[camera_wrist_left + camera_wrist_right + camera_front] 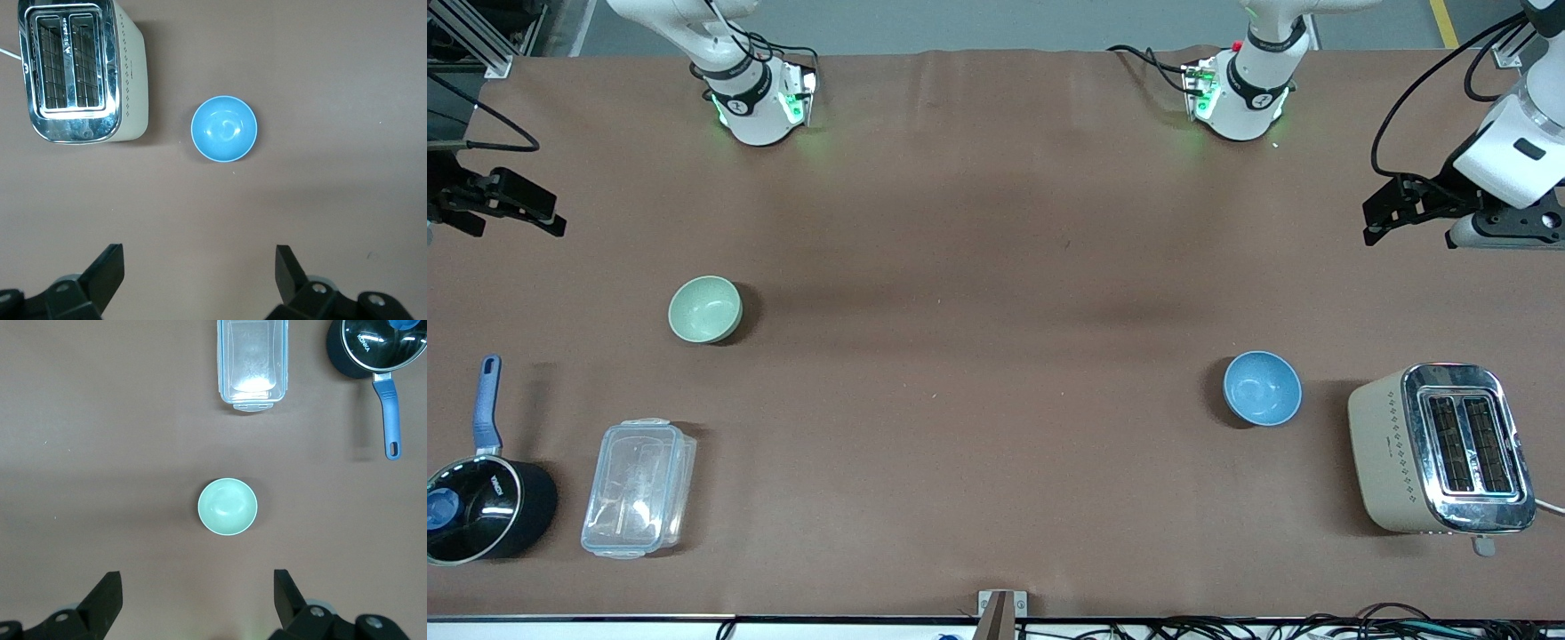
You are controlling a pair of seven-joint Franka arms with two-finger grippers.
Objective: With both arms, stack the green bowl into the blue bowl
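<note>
Item 1, green bowl (705, 308): sitting upright on the brown tabletop (996, 267) toward the right arm's end, at about 9 o'clock from the table's centre in the front view. Pale mint inside, darker outside, smooth, round, empty.

Item 2, blue bowl (1262, 388): sitting upright toward the left arm's end, at about 4 o'clock from centre, just beside a cream toaster (1440, 449) with a chrome top and two slots. Sky-blue, smooth, empty. The two bowls are lying well apart.

Item 3, right tool (503, 203): hovering over the tabletop's edge at the right arm's end, fingers spread wide and gripping nothing; its wrist view is showing the green bowl between them, lower down.

Item 4, left tool (1392, 209): hovering over the left arm's end, fingers likewise parted and empty, looking down on the blue bowl.

Item 5, other goods: a clear lidded plastic box (639, 488) and a black saucepan (482, 507) with a blue handle, both nearer the front camera than the green bowl.

Risks, as judged: the bowls' smooth curved walls are offering little purchase, so a rim pinch may be slipping or tipping the bowl. Working the blue bowl so close to the toaster is inviting a knock. Releasing the green bowl off-centre could be leaving it tilted on the blue rim.
</note>
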